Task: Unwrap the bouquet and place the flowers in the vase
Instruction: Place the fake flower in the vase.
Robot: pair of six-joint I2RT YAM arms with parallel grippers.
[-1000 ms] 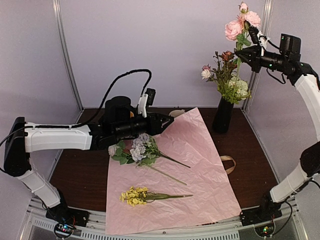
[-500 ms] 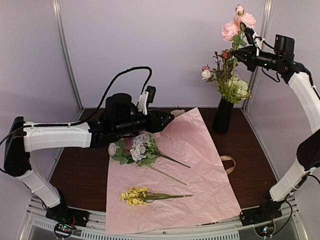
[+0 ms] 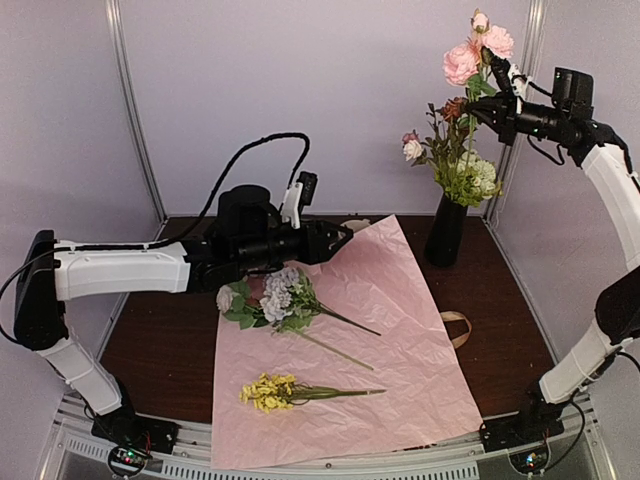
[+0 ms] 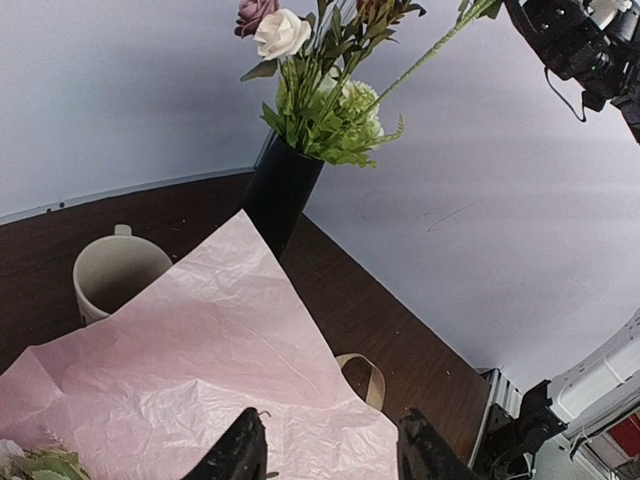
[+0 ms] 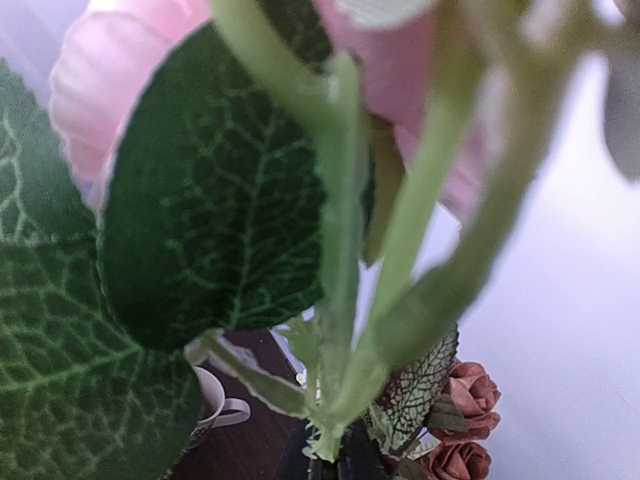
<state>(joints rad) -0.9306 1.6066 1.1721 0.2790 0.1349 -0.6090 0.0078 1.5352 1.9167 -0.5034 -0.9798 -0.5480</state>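
The vase (image 3: 445, 232) stands far right on the table (image 3: 170, 340), several blooms (image 3: 462, 172) in it. High above, the right gripper (image 3: 491, 96) pinches a pink flower (image 3: 468, 56) by its stem. The left gripper (image 3: 338, 241) hovers half-open and empty over the lilac bunch (image 3: 280, 297) on pink paper (image 3: 400, 330).

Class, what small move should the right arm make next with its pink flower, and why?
Probably lower the right gripper straight down. Its jaws are shut on the green stem of the pink-bloomed flower, held high above the tall matte black vase. The left wrist view shows the stem running down among the vase's blooms, its cut end hidden.
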